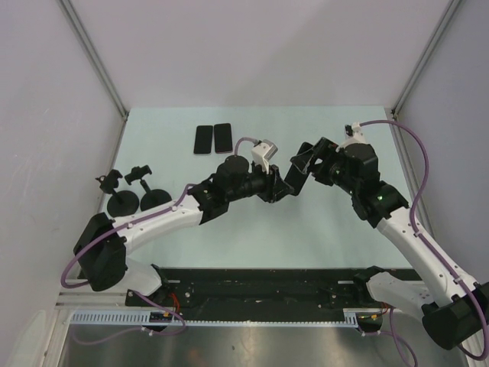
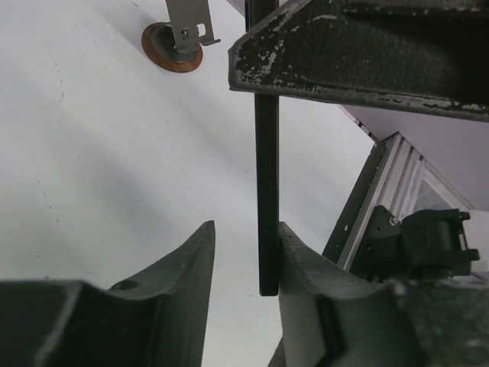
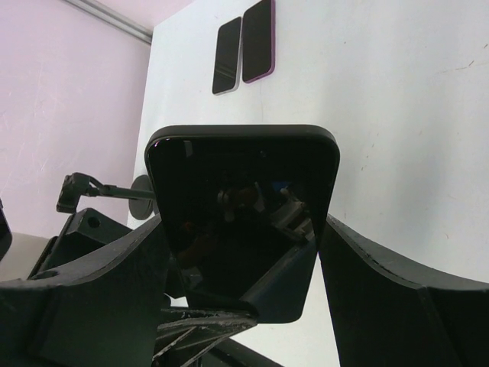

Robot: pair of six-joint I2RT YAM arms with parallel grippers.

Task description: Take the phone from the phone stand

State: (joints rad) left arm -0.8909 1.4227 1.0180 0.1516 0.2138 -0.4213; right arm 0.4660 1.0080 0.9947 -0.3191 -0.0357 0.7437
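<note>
A black phone point(image 3: 241, 176) is held upright in the air over the table's middle, between the two grippers point(image 1: 290, 177). My right gripper point(image 3: 243, 222) is shut on it, one finger on each long side, with the screen facing its camera. My left gripper point(image 2: 246, 229) is open around the phone's lower edge point(image 2: 266, 191), seen edge-on. The phone touches its right finger point(image 2: 306, 267); the left finger stands apart. Two empty black phone stands point(image 1: 122, 195) point(image 1: 149, 191) sit at the table's left.
Two more phones point(image 1: 202, 139) point(image 1: 222, 138) lie flat side by side at the back of the table; they also show in the right wrist view point(image 3: 228, 55) point(image 3: 258, 40). A round brown foot with a grey bracket point(image 2: 172, 46) stands on the table.
</note>
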